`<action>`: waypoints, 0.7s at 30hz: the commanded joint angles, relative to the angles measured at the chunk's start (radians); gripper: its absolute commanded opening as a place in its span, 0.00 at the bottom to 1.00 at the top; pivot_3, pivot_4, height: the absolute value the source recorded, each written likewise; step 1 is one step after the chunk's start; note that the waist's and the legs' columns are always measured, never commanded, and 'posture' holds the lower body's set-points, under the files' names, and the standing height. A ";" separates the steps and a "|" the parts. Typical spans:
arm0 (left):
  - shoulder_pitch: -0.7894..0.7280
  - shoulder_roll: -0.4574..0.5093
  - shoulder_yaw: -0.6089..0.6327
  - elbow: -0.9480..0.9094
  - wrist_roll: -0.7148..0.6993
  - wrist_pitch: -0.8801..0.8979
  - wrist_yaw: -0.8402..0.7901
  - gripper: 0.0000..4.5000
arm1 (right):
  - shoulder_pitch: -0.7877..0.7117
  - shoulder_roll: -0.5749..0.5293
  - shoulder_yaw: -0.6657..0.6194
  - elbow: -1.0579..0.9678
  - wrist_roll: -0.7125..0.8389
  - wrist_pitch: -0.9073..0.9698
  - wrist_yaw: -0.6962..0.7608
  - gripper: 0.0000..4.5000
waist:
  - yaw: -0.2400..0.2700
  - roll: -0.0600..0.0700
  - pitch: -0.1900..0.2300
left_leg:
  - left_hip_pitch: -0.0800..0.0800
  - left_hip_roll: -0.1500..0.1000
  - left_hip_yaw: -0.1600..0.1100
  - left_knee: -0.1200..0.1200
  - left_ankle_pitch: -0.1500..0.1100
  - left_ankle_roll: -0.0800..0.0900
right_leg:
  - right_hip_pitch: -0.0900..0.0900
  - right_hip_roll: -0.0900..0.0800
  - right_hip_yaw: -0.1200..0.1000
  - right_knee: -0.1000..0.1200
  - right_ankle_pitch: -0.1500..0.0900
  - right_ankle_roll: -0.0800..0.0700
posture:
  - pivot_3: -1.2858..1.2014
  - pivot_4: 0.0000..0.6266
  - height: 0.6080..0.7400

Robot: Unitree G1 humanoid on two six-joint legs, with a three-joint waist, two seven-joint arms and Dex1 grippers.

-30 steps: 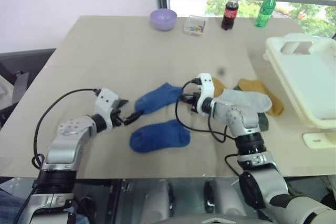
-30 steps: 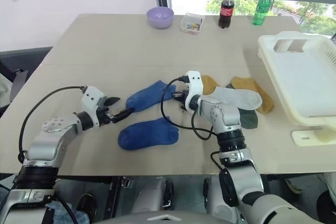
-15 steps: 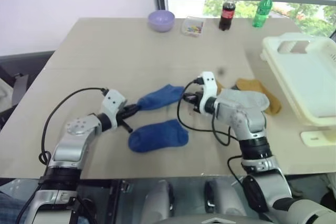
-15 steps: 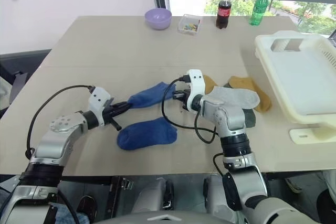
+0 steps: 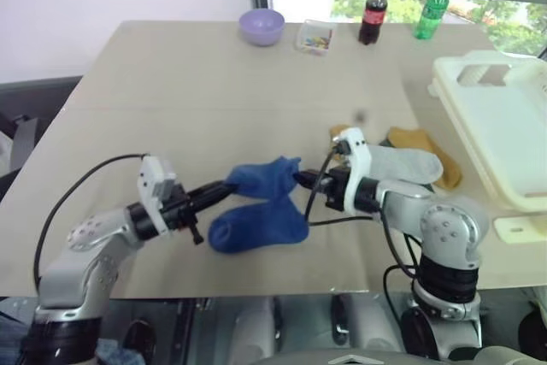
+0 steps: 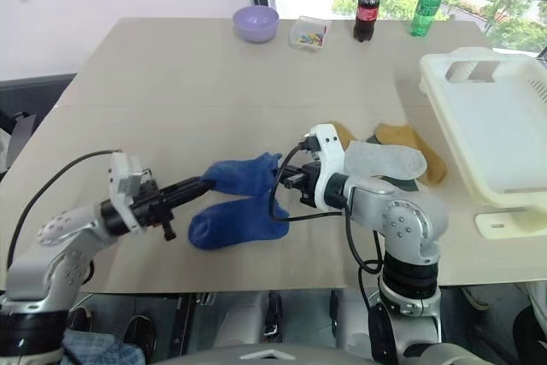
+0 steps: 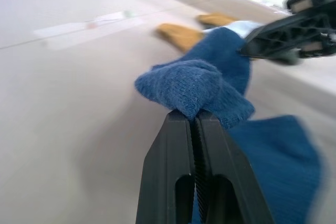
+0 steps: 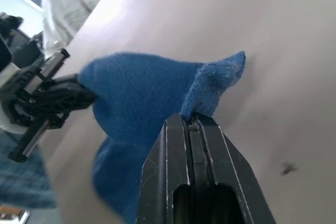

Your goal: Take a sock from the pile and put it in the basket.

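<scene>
A royal blue sock [image 5: 261, 179] hangs stretched a little above the table between my two grippers. My left gripper [image 5: 224, 187] is shut on its left end, and the fingertips [image 7: 195, 115] pinch a fold of the knit. On the sock's right end my right gripper [image 5: 299, 179] is shut, with a corner of fabric in its fingers [image 8: 190, 121]. A second blue sock [image 5: 256, 226] lies flat just below. The pile [image 5: 402, 162] of grey-white and mustard socks lies right of my right hand. The cream-white basket [image 5: 504, 126] stands at the table's right edge.
Along the far edge stand a lilac bowl [image 5: 261, 26], a small clear box [image 5: 315, 38], a cola bottle [image 5: 371, 13] and a green bottle [image 5: 432, 9]. A small white piece [image 5: 521, 228] lies near the front right by the basket.
My left gripper has shut on the sock's left end. Both grippers have drawn back toward me and risen, lifting the blue sock off the table.
</scene>
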 commanded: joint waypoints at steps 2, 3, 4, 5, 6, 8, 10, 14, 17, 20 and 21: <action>0.125 0.032 0.075 -0.101 0.004 -0.018 -0.019 0.02 | 0.081 0.001 -0.036 -0.145 0.090 0.091 0.021 0.00 | 0.004 0.001 0.001 | -0.001 0.000 0.000 0.000 0.000 0.000 | 0.000 0.000 0.000 -0.001 -0.001 -0.002 | 0.52 0.24 0.97; 0.143 0.031 0.078 -0.100 0.014 -0.029 -0.017 0.02 | 0.101 -0.010 -0.034 -0.162 0.109 0.093 0.032 0.00 | 0.005 0.001 0.001 | -0.001 0.000 -0.001 0.000 0.000 0.000 | 0.000 -0.001 -0.001 -0.001 -0.002 -0.003 | 0.52 0.24 0.97; 0.155 0.028 0.078 -0.098 0.022 -0.038 -0.015 0.02 | 0.118 -0.024 -0.031 -0.175 0.125 0.093 0.042 0.00 | 0.006 0.001 0.001 | -0.001 0.000 -0.001 0.000 0.000 0.000 | 0.000 -0.001 -0.001 -0.001 -0.002 -0.003 | 0.52 0.24 0.97; 0.166 0.020 0.077 -0.098 0.029 -0.049 -0.012 0.02 | 0.141 -0.043 -0.026 -0.190 0.148 0.093 0.062 0.00 | 0.007 0.001 0.001 | -0.001 0.000 -0.001 0.000 0.000 0.000 | 0.000 -0.001 -0.001 -0.001 -0.004 -0.001 | 0.52 0.24 0.97; 0.175 0.013 0.076 -0.100 0.030 -0.052 -0.007 0.02 | 0.162 -0.056 -0.023 -0.200 0.166 0.093 0.077 0.00 | 0.007 0.001 0.001 | -0.001 0.000 -0.001 0.000 0.000 0.000 | 0.000 -0.001 -0.001 -0.001 -0.004 -0.001 | 0.52 0.24 0.97; 0.192 0.006 0.071 -0.107 0.035 -0.061 -0.004 0.02 | 0.196 -0.076 -0.015 -0.214 0.190 0.090 0.098 0.00 | 0.007 0.001 0.001 | -0.001 0.000 -0.001 0.000 0.000 0.000 | 0.000 -0.001 -0.001 -0.001 -0.004 -0.001 | 0.52 0.24 0.97; 0.209 0.006 0.066 -0.111 0.047 -0.072 -0.007 0.02 | 0.223 -0.086 -0.006 -0.218 0.207 0.079 0.108 0.00 | 0.006 0.001 0.001 | -0.001 0.000 -0.001 0.000 0.000 0.000 | 0.000 -0.001 -0.001 -0.001 -0.004 -0.001 | 0.52 0.24 0.97; 0.225 0.002 0.057 -0.109 0.065 -0.092 -0.014 0.02 | 0.268 -0.073 0.004 -0.211 0.223 0.062 0.096 0.00 | 0.005 0.001 0.001 | -0.001 0.000 -0.002 0.000 0.000 0.000 | 0.000 0.000 -0.001 -0.001 -0.004 -0.001 | 0.52 0.24 0.97; 0.220 -0.011 0.042 -0.107 0.079 -0.114 -0.006 0.02 | 0.276 -0.088 0.026 -0.201 0.202 0.037 0.078 0.00 | 0.006 0.001 0.001 | -0.001 0.000 -0.002 0.000 0.000 0.000 | 0.000 0.000 -0.001 -0.001 -0.004 -0.001 | 0.52 0.24 0.97; 0.209 -0.034 0.040 -0.106 0.070 -0.127 0.000 0.02 | 0.266 -0.087 0.036 -0.191 0.193 0.007 0.062 0.00 | 0.006 0.001 0.000 | -0.001 0.000 -0.001 0.001 0.000 0.000 | 0.000 0.000 -0.001 -0.001 -0.004 -0.001 | 0.52 0.24 0.97; 0.206 -0.041 0.042 -0.105 0.062 -0.129 0.000 0.02 | 0.262 -0.084 0.038 -0.190 0.196 -0.002 0.059 0.00 | 0.007 0.001 0.000 | -0.001 0.000 -0.001 0.001 0.000 0.000 | 0.000 0.000 -0.001 -0.001 -0.004 -0.001 | 0.52 0.24 0.97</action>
